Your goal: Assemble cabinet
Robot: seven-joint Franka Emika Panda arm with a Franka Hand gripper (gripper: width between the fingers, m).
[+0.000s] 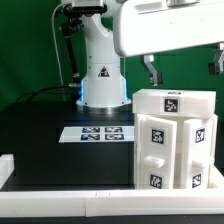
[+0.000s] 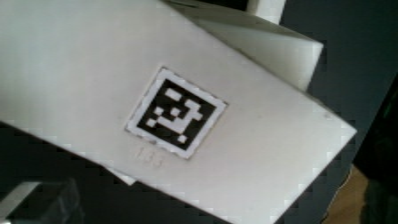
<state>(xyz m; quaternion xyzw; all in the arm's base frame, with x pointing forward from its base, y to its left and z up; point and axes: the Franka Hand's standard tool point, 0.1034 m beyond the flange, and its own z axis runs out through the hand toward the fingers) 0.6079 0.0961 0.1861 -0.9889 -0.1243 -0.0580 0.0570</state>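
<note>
1. Cabinet stands on the black table at the exterior view's right, front panels tagged.
2. Gripper hangs just above the cabinet top, fingers apart, holding nothing.
3. Marker board lies flat near the robot base.
4. Wrist view: a tagged white cabinet face fills the frame (blurry).

Green backdrop behind black table.

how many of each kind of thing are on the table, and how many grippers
cabinet: 1
marker board: 1
gripper: 1
total: 3
</note>
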